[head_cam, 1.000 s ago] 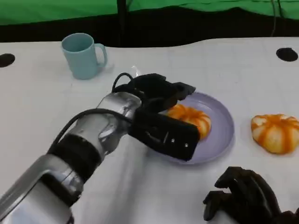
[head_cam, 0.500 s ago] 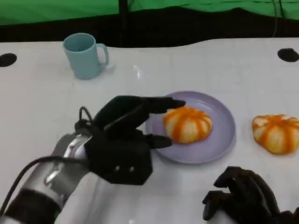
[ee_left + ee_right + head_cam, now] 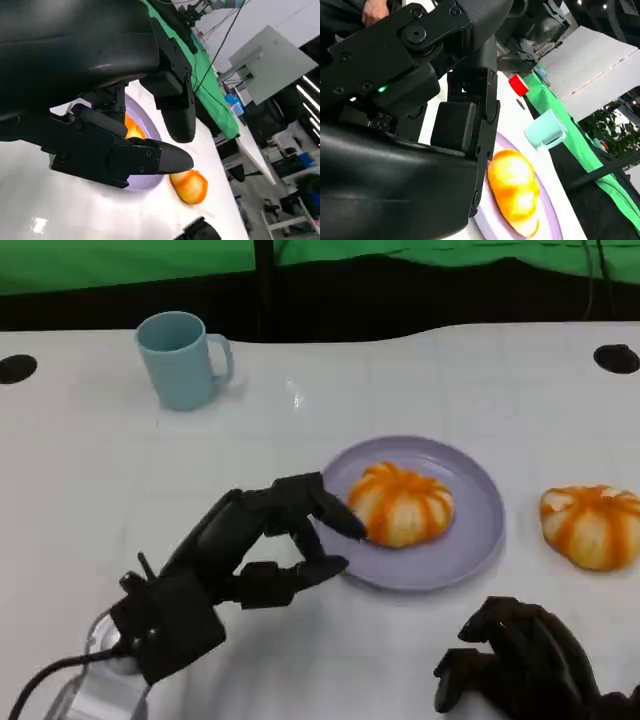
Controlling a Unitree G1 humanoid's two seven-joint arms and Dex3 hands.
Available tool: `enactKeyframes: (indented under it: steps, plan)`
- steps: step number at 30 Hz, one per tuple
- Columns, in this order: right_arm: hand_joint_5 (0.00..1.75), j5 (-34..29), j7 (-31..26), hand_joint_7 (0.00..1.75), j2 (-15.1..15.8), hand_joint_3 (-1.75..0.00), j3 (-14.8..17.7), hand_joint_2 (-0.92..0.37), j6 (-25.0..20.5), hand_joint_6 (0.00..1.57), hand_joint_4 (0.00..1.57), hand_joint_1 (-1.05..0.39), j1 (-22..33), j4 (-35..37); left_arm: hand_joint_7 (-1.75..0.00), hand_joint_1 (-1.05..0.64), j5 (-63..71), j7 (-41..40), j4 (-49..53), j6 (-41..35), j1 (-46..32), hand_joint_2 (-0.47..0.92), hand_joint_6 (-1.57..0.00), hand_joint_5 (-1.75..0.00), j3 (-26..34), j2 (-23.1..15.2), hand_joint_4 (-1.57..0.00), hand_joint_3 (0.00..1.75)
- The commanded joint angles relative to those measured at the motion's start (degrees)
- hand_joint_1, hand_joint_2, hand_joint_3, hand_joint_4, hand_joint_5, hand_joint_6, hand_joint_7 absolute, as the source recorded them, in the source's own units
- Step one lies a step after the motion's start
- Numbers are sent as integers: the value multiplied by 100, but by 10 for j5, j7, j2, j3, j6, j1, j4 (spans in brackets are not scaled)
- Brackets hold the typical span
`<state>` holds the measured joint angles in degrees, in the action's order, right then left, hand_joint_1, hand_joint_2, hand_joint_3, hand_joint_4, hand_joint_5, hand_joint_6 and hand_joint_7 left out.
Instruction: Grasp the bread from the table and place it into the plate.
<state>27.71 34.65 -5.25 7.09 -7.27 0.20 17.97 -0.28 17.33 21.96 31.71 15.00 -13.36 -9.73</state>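
On the white table before a green backdrop, the bread now sits in the purple plate. The left hand has let go and drawn back nearer, fingers closing and empty; the right hand rests curled, empty, so the placing looks done.

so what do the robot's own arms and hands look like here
Both hands are black and many-fingered, built of blocky, matte segments. The left hand sits on a shiny silver forearm with a thin black cable looping beside the wrist. The right hand has rounded, glossier black fingers.
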Motion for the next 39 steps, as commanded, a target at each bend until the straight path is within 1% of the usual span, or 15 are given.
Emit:
enactKeyframes:
  steps: [1, 4, 7, 9, 14, 19, 22, 27, 30, 39]
  plan:
    - [74, 9, 4, 39, 8, 0, 6, -72, -6, 157, 157, -102, 4, -3, -150, -62, -77, 39, -49, -45, -57, 92, -49, -175, 22, 14, -58, 39]
    - [74, 8, 9, 39, 9, 0, 6, -72, 0, 157, 157, -103, 4, 1, -158, -61, -95, 53, -67, -61, -73, 92, -47, -175, 31, 19, -60, 39]
    - [75, 8, 10, 40, 13, 0, 6, -72, -4, 157, 157, -104, 3, -2, -172, -66, -170, 81, -105, -122, -110, 92, -46, -175, 50, 33, -64, 39]
    - [75, 9, 11, 40, 14, 0, 7, -71, -6, 157, 157, -104, 3, -3, -174, -67, -195, 102, -115, -139, -123, 92, -46, -175, 58, 36, -64, 40]
    - [75, 5, 10, 40, 14, 0, 5, -72, -4, 157, 157, -104, 6, -6, -175, -63, -232, 135, -134, -180, -144, 92, -49, -175, 75, 43, -68, 38]
    - [75, 5, 10, 40, 14, 0, 5, -72, -4, 157, 157, -104, 6, -6, -175, -63, -230, 143, -140, -191, -146, 92, -50, -175, 84, 49, -69, 37]
    - [75, 7, 10, 40, 17, 0, 4, -72, -11, 157, 157, -103, 9, -13, -175, -70, -302, 177, -147, -244, -187, 92, -59, -175, 99, 65, -79, 27]
    - [76, 8, 10, 40, 18, 0, 5, -72, -11, 157, 157, -102, 11, -15, -175, -73, -340, 192, -153, -296, -202, 92, -63, -175, 118, 76, -84, 21]
    - [76, 5, 10, 40, 18, -1, 4, -73, -4, 157, 157, -103, 12, -15, -175, -73, -347, 201, -152, -314, -204, 92, -63, -175, 127, 78, -85, 21]
    - [74, 12, 8, 37, 19, 0, 8, -71, -15, 157, 157, -104, 10, -19, -175, -73, -342, 223, -128, -324, -198, 92, -63, -175, 145, 82, -86, 24]
